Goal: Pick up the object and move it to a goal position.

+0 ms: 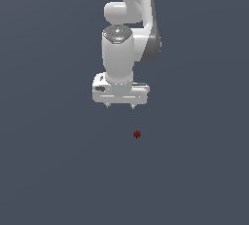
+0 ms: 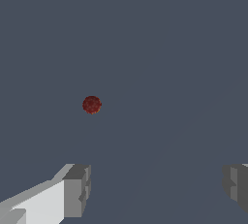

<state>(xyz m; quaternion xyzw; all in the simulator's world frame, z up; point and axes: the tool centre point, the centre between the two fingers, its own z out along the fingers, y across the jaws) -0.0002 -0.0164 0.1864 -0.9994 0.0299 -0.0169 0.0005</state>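
The object (image 1: pixel 137 134) is a tiny dark red bumpy lump lying on the flat grey surface, a little to the exterior view's right of and below my gripper in the picture. My white gripper (image 1: pixel 120 105) hangs above the surface with its two short fingertips spread apart and nothing between them. In the wrist view the object (image 2: pixel 92 104) lies apart from my open gripper (image 2: pixel 155 189), whose two grey fingertips (image 2: pixel 77 189) show wide apart at the picture's edges.
The white arm (image 1: pixel 131 19) rises behind the gripper. A plain grey surface (image 1: pixel 48 170) fills both views.
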